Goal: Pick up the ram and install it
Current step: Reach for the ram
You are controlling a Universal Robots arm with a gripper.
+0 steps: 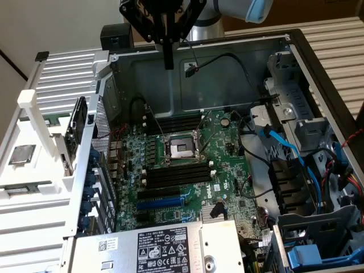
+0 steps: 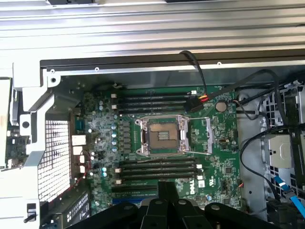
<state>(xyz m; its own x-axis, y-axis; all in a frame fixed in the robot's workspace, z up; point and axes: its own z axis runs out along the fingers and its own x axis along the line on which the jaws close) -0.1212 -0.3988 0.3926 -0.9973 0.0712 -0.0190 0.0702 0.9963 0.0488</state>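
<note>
The exterior view looks down at a slant into the open computer case from high above its power supply, set far enough back to take in the whole motherboard. There the end effector hangs at 12 o'clock of the processor socket. The wrist view faces almost straight down onto the board from closer in (the end effector's dark body edges the frame). Both views share the socket, the memory slots and the case's far wall.
</note>
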